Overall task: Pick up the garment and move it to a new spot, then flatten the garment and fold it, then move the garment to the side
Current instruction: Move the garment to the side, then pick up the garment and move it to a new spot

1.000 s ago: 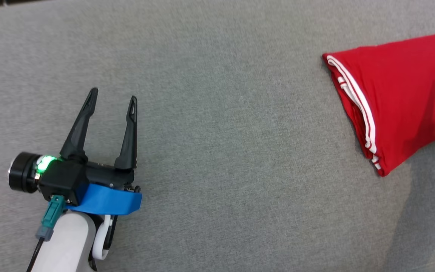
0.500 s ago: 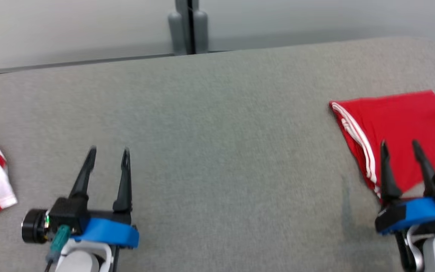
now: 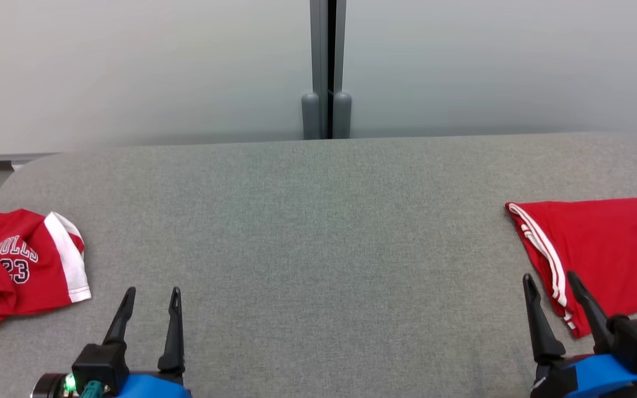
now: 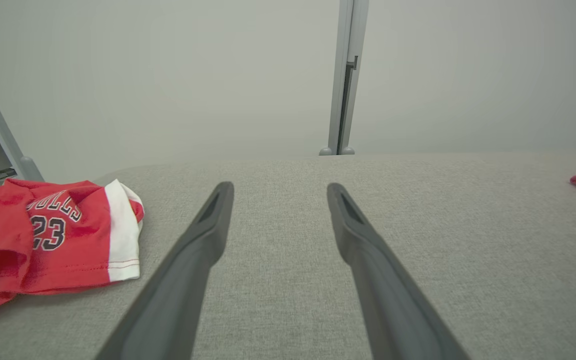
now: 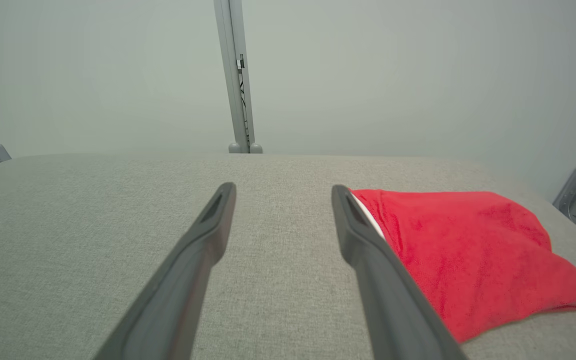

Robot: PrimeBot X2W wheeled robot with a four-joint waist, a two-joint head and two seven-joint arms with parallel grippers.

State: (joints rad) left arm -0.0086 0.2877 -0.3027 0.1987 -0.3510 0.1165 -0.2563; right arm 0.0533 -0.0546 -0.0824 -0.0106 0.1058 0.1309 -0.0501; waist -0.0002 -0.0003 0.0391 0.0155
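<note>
A grey fabric-covered table spans the head view. A folded red garment with white stripes lies flat at the table's right edge, close ahead of the right gripper. A crumpled red Bulls 23 jersey sits at the left edge, near the left gripper. Both grippers hover with fingers spread wide, holding nothing.

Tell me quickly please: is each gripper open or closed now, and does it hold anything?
Left gripper: open, holding nothing.
Right gripper: open, holding nothing.
</note>
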